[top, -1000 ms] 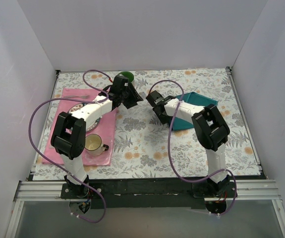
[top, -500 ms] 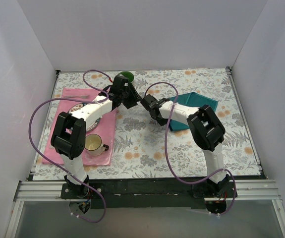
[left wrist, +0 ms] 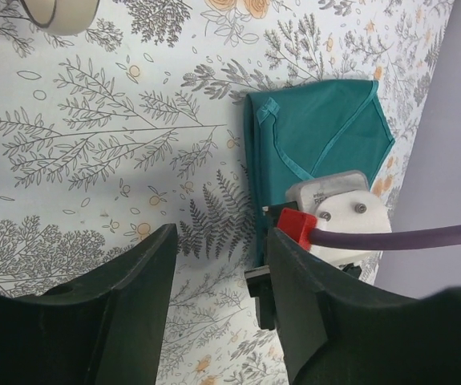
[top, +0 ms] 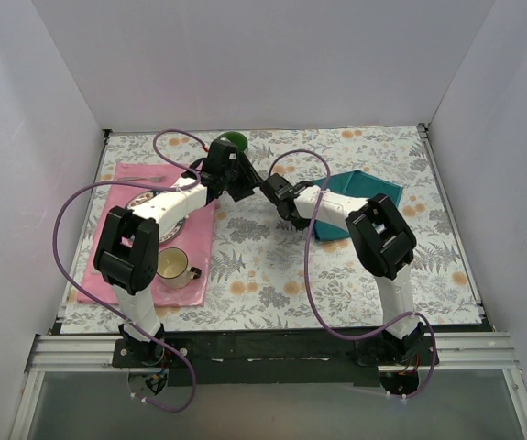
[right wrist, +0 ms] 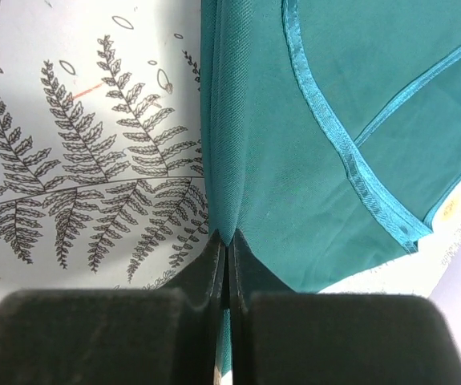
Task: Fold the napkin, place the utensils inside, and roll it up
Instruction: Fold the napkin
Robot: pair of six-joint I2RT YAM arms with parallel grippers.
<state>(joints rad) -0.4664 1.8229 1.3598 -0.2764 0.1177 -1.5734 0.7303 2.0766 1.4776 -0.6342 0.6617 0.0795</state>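
Observation:
The teal napkin [top: 366,194] lies folded on the flowered table, right of centre. My right gripper [right wrist: 224,241] is shut on its folded left edge, and a pinch of cloth [right wrist: 238,160] rises into the closed jaws. In the top view that right gripper [top: 278,194] sits at the napkin's left end. My left gripper [top: 247,186] hovers just left of it, jaws open with nothing between them. In the left wrist view the napkin [left wrist: 318,136] and the right wrist's white body [left wrist: 344,220] show beyond the open left gripper [left wrist: 220,241]. The utensils are hidden.
A pink placemat [top: 126,188] lies at the left under my left arm, with a plate [top: 142,203] and a mug [top: 175,266] on it. A green object [top: 234,139] stands near the back wall. White walls close the table in on three sides.
My right gripper closed on the napkin's edge. My left arm stayed almost still, its jaws opening slightly.

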